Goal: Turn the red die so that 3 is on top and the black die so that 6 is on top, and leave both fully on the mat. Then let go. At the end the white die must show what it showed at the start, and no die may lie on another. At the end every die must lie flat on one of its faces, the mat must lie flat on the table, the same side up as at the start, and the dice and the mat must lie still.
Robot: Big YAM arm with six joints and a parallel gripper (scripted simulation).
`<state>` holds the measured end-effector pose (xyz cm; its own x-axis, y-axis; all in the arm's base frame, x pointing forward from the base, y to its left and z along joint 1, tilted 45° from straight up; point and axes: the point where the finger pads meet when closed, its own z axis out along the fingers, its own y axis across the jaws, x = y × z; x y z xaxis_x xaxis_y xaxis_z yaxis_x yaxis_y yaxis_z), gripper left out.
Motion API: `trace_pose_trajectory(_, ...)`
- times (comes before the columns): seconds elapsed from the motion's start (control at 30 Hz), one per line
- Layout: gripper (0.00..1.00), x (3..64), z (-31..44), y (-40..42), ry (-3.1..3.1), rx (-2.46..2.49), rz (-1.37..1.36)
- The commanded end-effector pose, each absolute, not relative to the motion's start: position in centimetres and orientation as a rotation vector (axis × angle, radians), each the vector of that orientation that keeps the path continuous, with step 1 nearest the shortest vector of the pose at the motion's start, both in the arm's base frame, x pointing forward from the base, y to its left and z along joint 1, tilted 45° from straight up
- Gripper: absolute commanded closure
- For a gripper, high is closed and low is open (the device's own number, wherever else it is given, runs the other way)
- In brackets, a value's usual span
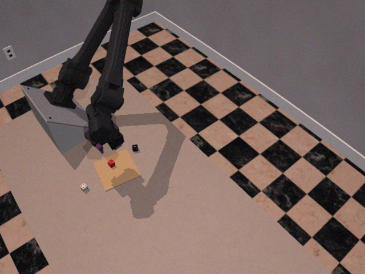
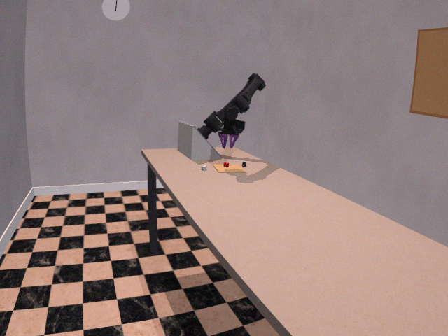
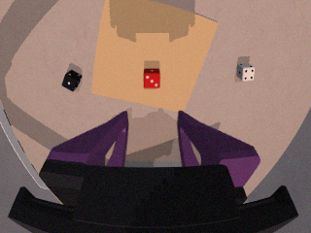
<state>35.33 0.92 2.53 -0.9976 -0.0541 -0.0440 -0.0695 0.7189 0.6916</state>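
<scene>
- From the top, the gripper point(image 1: 109, 150) point(image 2: 227, 147) point(image 3: 153, 117) is over the edge of the mat point(image 1: 101, 173) point(image 2: 235, 169) point(image 3: 114, 73) nearest the arm's base. The black die point(image 1: 134, 147) point(image 2: 243, 164) point(image 3: 72, 81) lies on the table point(image 1: 206, 221) point(image 2: 289, 217) point(image 3: 29, 97), just beside the mat and on the opposite side from the white die point(image 1: 84, 186) point(image 2: 204, 167) point(image 3: 247, 73). The red die point(image 1: 110, 163) point(image 2: 226, 164) point(image 3: 152, 81) is already on the mat, between those two. One finger is mostly hidden here.

- From the exterior, the fingers hang well above the table, spread, with nothing between them. The black die is below them and off to the right in this view; the red die is almost straight below, and the white one is off to the left. The next move probably calls for a sideways shift toward the black die before any lowering.

- From the wrist, the gap between the spread fingers lines up with the red die, which sits beyond the tips. Its bright face carries three spots, and I judge that to be the top, so the red part looks done. The black die lies to the left, off the mat, with its sides turned askew to the fingers. The hand likely needs some twist to meet two flat sides squarely; otherwise the fingers could catch a corner. Its top number is too small to read surely.
</scene>
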Motion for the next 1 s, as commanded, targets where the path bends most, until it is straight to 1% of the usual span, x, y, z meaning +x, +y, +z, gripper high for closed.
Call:
trace_pose_trajectory(0.0, 0.0, 36.5, 3.6, 0.2, 2.867, -0.146, 1.139)
trace_pose_trajectory(0.67, 0.0, 36.5, 3.6, 0.1, 2.866, -0.142, 1.14)
trace_pose_trajectory(0.77, 0.0, 36.3, 4.1, 1.2, 2.882, -0.12, 1.145)
trace_pose_trajectory(0.97, 0.0, 35.9, 5.9, 4.8, 2.954, 0.22, 1.175)
